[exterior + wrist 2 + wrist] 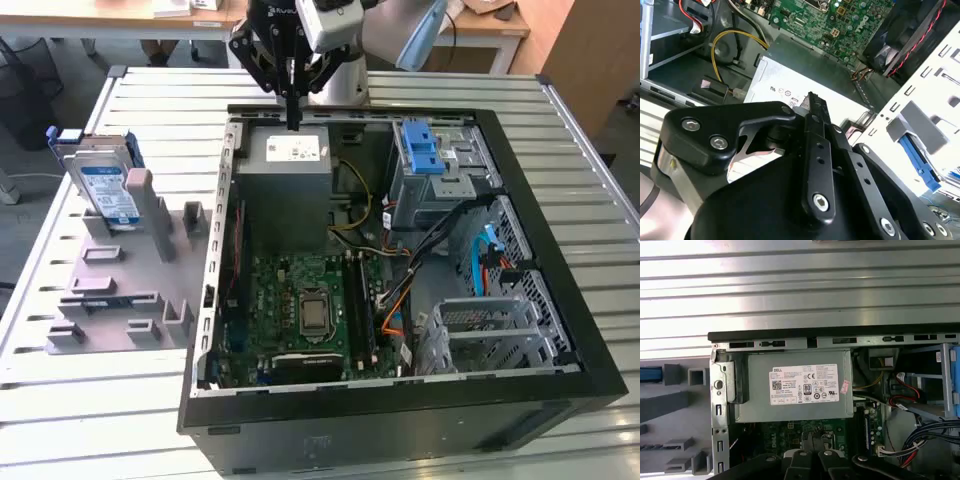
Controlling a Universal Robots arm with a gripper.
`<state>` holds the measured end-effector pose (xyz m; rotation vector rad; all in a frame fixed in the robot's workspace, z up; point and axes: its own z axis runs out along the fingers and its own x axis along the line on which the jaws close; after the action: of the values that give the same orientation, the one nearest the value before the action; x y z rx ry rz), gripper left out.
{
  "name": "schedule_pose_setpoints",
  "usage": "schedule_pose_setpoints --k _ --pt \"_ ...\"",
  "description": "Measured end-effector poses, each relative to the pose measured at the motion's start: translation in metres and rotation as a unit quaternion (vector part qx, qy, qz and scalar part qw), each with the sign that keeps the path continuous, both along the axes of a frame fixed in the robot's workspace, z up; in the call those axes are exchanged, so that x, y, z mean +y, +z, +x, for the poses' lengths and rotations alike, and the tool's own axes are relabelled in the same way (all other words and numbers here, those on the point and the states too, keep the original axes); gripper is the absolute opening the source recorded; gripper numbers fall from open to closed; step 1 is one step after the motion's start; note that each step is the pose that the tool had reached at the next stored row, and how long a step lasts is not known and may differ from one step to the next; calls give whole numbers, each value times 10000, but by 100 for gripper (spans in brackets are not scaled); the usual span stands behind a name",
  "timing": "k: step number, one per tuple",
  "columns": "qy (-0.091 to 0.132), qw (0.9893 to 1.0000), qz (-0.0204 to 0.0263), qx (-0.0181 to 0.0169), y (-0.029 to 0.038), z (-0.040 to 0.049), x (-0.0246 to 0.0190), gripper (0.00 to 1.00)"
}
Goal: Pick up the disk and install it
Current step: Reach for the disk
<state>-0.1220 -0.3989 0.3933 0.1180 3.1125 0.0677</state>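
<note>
Pincer [293, 121] well apart from the disk [106, 190]

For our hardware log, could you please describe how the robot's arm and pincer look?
The silver-grey tubular arm carries a light blue joint cap. Its black metal pincer is built of hinged link bars fastened with silver hex screws.

Open computer case [400, 430] on slatted table [590, 170]; grey power supply [288, 195] beside motherboard [290, 300].
</note>
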Motion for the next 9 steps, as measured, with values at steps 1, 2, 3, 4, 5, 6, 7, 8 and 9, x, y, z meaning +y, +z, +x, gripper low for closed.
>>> schedule_pose_setpoints --k 1,2,3,4,5,6,7,8,9 --pt "0 10000 0 0 0 0 0 11" --pt "0 10000 0 0 0 0 0 11" --pt "0 10000 0 0 0 -1 0 11" --pt "0 10000 0 0 0 -3 0 11" --pt "0 10000 0 0 0 -4 0 11" --pt "0 10000 0 0 0 -7 0 11" --pt "0 10000 0 0 0 -9 0 11" --pt "0 10000 0 0 0 -12 0 11" --pt "-1 10000 0 0 0 -15 0 11"
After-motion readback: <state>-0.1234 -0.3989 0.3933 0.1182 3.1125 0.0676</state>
